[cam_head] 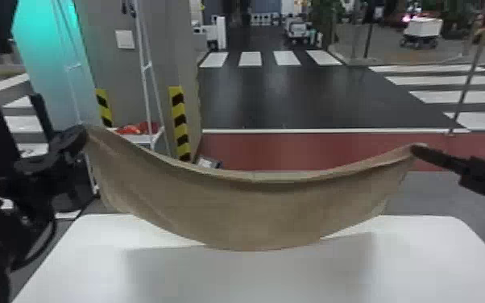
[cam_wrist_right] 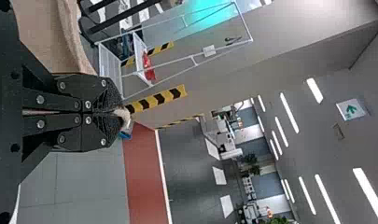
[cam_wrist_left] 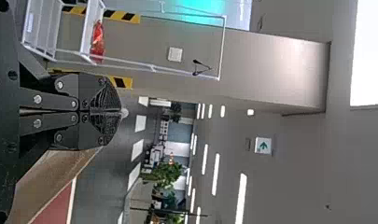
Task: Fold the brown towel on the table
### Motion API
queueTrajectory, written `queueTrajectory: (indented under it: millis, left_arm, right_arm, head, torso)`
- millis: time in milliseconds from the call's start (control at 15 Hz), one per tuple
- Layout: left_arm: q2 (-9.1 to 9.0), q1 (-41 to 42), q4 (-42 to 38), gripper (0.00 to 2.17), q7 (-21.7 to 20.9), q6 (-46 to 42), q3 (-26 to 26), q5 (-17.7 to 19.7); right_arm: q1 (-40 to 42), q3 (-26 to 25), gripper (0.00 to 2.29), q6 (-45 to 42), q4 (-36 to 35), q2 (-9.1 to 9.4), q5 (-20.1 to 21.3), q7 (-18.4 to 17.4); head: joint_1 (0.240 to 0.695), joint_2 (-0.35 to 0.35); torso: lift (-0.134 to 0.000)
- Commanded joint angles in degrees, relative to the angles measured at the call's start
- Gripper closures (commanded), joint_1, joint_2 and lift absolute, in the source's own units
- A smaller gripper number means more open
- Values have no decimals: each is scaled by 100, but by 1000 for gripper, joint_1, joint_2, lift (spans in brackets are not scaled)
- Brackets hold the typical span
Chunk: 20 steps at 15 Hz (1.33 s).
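Gripping the brown towel (cam_head: 253,213), left pincer (cam_head: 81,132) and right pincer (cam_head: 415,150) suspend it above the table (cam_head: 72,266).

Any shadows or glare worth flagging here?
Head view: soft shadow on the white table below the brown towel, teal glow at left; left wrist view: one light panel glaring white; right wrist view: bright ceiling strips.

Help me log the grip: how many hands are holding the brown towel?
2: on the brown towel, the left hand grips the upper left corner, the right hand the upper right.
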Motion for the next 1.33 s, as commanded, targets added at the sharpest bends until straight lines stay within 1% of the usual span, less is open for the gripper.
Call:
queueTrajectory:
  millis: [0,67,133,267,333,400,467,533,600,667,733,867,1000,1067,1133,1267]
  left_arm:
    - [-39,601,-233,1713,-81,-13,115,81]
    - [-75,952,-383,1713,-134,-154,106,90]
    - [-127,1251,-532,1713,-196,-294,115,90]
    - [-347,1902,-1051,1713,-222,-312,203,81]
    - [-435,2157,-1244,1713,-240,-312,203,81]
    - [-567,2420,-1411,1713,-292,-312,203,63]
    - [-646,2675,-1543,1713,-415,-312,185,-95]
    - [-716,2921,-1675,1713,-486,-329,194,-183]
    - [-743,3071,-1754,1713,-521,-312,220,-200]
    - [-751,3159,-1824,1713,-521,-312,220,-200]
    - [-778,3229,-1894,1713,-530,-312,238,-200]
    - [-918,3475,-2158,1713,-574,-242,361,-156]
    - [-1006,3712,-2299,1713,-706,-206,493,-95]
    - [-1006,3791,-2308,1713,-741,-189,519,-51]
    - [-1006,3862,-2316,1713,-811,-136,528,-25]
    - [-1006,3967,-2343,1713,-943,40,668,37]
  right_arm:
    - [578,-151,1565,95,-228,-154,-115,90]
    - [894,-239,1565,42,-325,-181,-97,186]
    - [1158,-353,1565,-28,-325,-207,-123,239]
    - [1773,-546,1565,-450,-474,-251,-132,336]
    - [2054,-625,1565,-538,-562,-251,-132,362]
    - [2309,-740,1565,-555,-641,-251,-132,485]
    - [2520,-880,1565,-485,-747,-260,-71,670]
    - [2749,-898,1565,-450,-922,-260,17,740]
    - [3012,-1039,1565,-380,-1142,-278,88,837]
    - [3267,-1241,1565,-169,-1318,-269,70,986]
    - [3461,-1425,1565,130,-1529,-234,26,1074]
    - [3812,-1803,1565,499,-1933,-31,-79,1276]
    - [4023,-2032,1565,851,-2285,65,-115,1355]
    - [4102,-2181,1565,869,-2399,127,-194,1399]
    - [4164,-2234,1565,974,-2496,144,-202,1399]
    - [4260,-2374,1565,1431,-2794,241,-220,1399]
  head:
    - [395,71]
    - [436,68]
    - [466,62]
    - [518,46]
    - [547,35]
    - [569,25]
    - [620,0]
    - [640,-11]
    - [666,-23]
    - [690,-34]
    - [695,-50]
    - [695,-63]
    - [695,-73]
    - [695,-76]
    - [695,-80]
    - [695,-87]
  torso:
    - [-110]
    - [-110]
    - [-110]
    - [-110]
    - [-110]
    - [-110]
    - [-110]
    - [-110]
    - [-110]
    - [-110]
    - [-110]
    - [-110]
    - [-110]
    - [-110]
    - [-110]
    - [-110]
